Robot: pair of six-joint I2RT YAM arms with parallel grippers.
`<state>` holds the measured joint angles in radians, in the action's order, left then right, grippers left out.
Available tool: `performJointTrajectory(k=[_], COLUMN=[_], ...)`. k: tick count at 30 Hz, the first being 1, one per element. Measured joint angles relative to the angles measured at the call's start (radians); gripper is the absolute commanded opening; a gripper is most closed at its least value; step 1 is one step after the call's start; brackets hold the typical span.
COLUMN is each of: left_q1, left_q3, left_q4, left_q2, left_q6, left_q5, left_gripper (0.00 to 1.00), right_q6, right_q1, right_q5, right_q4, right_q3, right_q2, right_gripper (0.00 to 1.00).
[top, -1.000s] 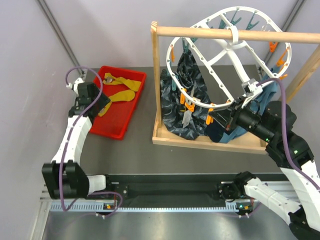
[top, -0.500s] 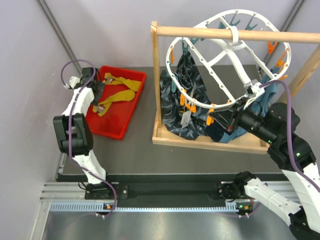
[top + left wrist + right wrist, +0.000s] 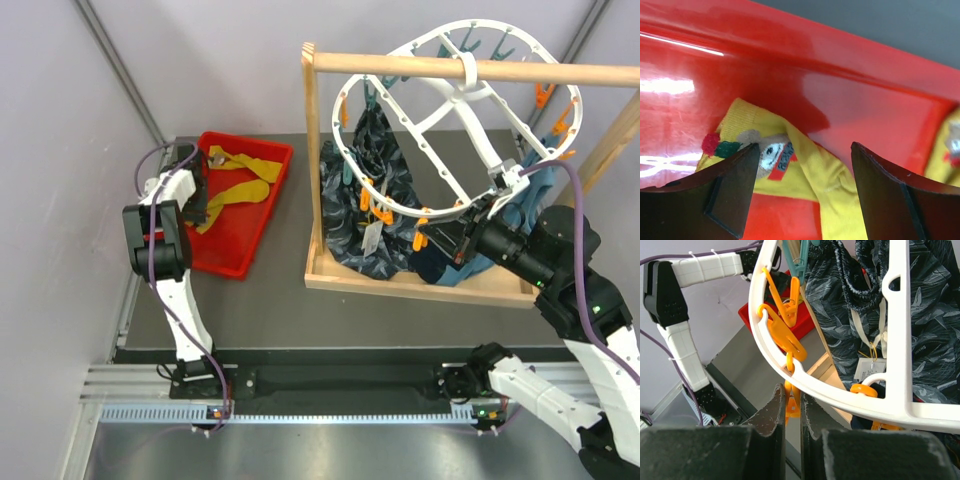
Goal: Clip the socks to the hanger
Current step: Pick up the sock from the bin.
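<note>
Mustard-yellow socks (image 3: 240, 180) lie in a red tray (image 3: 225, 268). My left gripper (image 3: 196, 196) is open low in the tray, its jaws on either side of one yellow sock (image 3: 810, 170) with a bear patch; a second yellow sock (image 3: 951, 145) shows at the right edge. The white oval hanger (image 3: 450, 110) hangs tilted from a wooden rod. My right gripper (image 3: 442, 238) is shut on an orange clip peg (image 3: 792, 405) under the hanger's near rim (image 3: 840, 395). A dark navy piece (image 3: 432, 266) hangs below there; I cannot tell whether it is a sock.
The wooden rod-and-post rack (image 3: 450, 68) stands on a wooden base at the back right. A large dark patterned cloth (image 3: 350, 220) and a teal-blue cloth (image 3: 535, 190) hang from the hanger. The tray's red wall (image 3: 790, 45) is just beyond my left fingers.
My left arm has reached forward and its gripper has moved further into the tray's left side, down over a yellow sock. My right gripper has stayed on the orange peg.
</note>
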<state>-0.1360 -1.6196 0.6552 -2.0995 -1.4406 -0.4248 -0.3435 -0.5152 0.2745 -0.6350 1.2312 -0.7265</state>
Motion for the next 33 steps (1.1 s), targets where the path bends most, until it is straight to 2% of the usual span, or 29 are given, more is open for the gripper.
performJointTrajectory(k=[3,6,8,10,14,18,22,26,30,33], left_q1=[-0.007,-0.011,-0.016,-0.022,-0.03,-0.031,-0.023,0.002,0.077,0.158], left_q3=[-0.026,-0.036,-0.038,-0.043,-0.051,-0.046,-0.019,0.088,0.191,0.25], left_q4=[0.031,0.054,0.068,0.075,0.076,0.065,0.04,-0.022,-0.104,-0.24], left_q2=[-0.026,-0.028,-0.039,-0.046,-0.054,-0.054,-0.034,0.058,0.184,0.271], left_q6=[-0.037,-0.071,-0.086,-0.088,-0.082,-0.042,0.035,0.132,0.284,0.458], left_q5=[-0.007,-0.011,-0.01,-0.007,-0.007,-0.011,-0.021,-0.048,-0.092,-0.067], left_gripper=[0.77,0.68,0.53,0.47,0.31,0.0,0.0,0.0,0.0,0.0], right_q6=[0.0,-0.001,-0.001,-0.001,-0.002,-0.002,-0.002,-0.002,-0.008,-0.009], right_q1=[0.0,0.0,0.0,0.0,0.0,0.0,0.0,0.0,0.0,0.0], right_q5=[0.0,0.0,0.0,0.0,0.0,0.0,0.0,0.0,0.001,0.0], right_q4=[0.0,0.0,0.0,0.0,0.0,0.0,0.0,0.002,0.005,0.011], right_q3=[0.0,0.0,0.0,0.0,0.0,0.0,0.0,-0.001,-0.001,-0.009], right_q2=[0.0,0.0,0.0,0.0,0.0,0.0,0.0,0.0,-0.001,0.0], right_gripper=[0.0,0.0,0.0,0.0,0.0,0.0,0.0,0.0,0.0,0.0])
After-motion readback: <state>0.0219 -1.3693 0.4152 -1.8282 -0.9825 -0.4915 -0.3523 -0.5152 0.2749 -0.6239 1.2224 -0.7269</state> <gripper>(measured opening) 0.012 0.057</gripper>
